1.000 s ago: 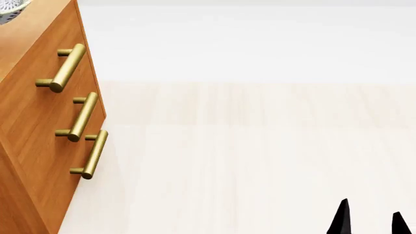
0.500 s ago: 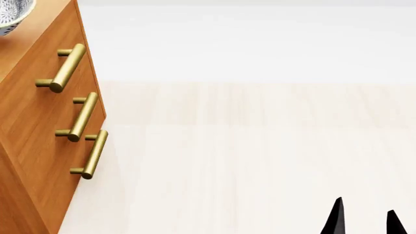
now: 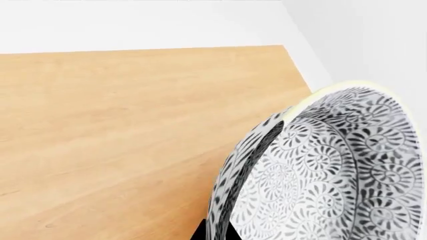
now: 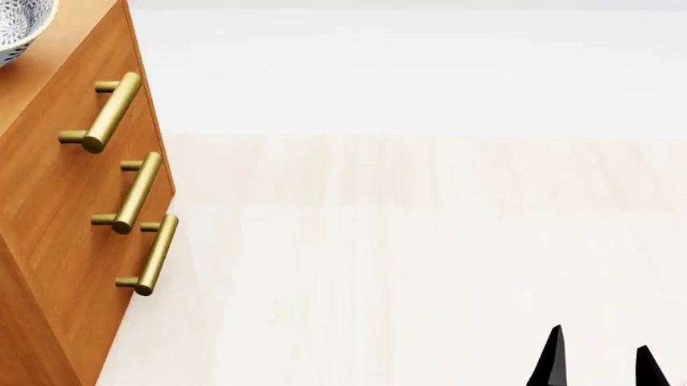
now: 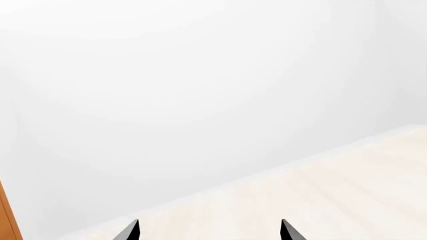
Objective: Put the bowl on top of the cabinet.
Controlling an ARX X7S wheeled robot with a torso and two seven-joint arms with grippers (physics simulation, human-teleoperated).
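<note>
Over the cabinet top, near its far corner, the bowl point(image 3: 320, 170) is tilted steeply on edge, rim up, with bare wood spread out beside it; whether its base touches the top can't be told. A dark bit of the left gripper point(image 3: 212, 231) shows at the bowl's wall, apparently clamped on it. Head view catches only a sliver of bowl point(image 4: 19, 28) above the cabinet point(image 4: 64, 209). Next move likely turns on levelling the bowl, then lowering. Right gripper point(image 4: 596, 362) idles spread apart, well away over the floor point(image 4: 429, 241).

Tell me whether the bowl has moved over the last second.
Yes. In the head view the bowl shows further into frame and lower against the cabinet, toward its top brass handle.
</note>
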